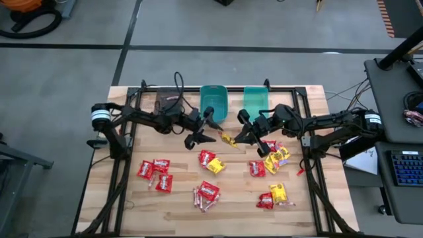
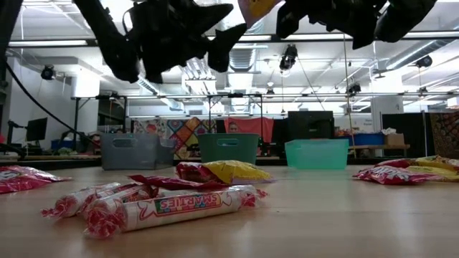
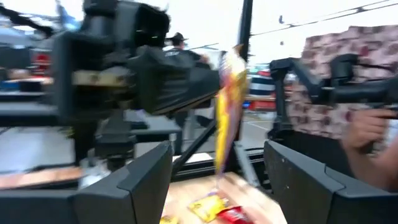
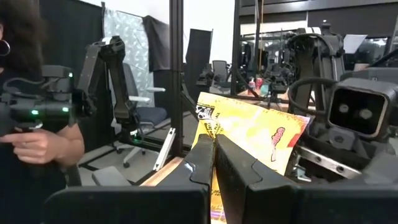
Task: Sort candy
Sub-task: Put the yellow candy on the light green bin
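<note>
Above the tabletop [image 1: 178, 218], between both arms, your right claw [image 4: 213, 144] pinches a yellow candy packet [image 4: 252, 134] whose lower half its fingers hide, while your left claw [image 3: 217, 168] gapes open just beside it.

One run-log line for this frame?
right gripper: shut on yellow packet | left gripper: open, facing it | bins: behind | candy: on table
</note>
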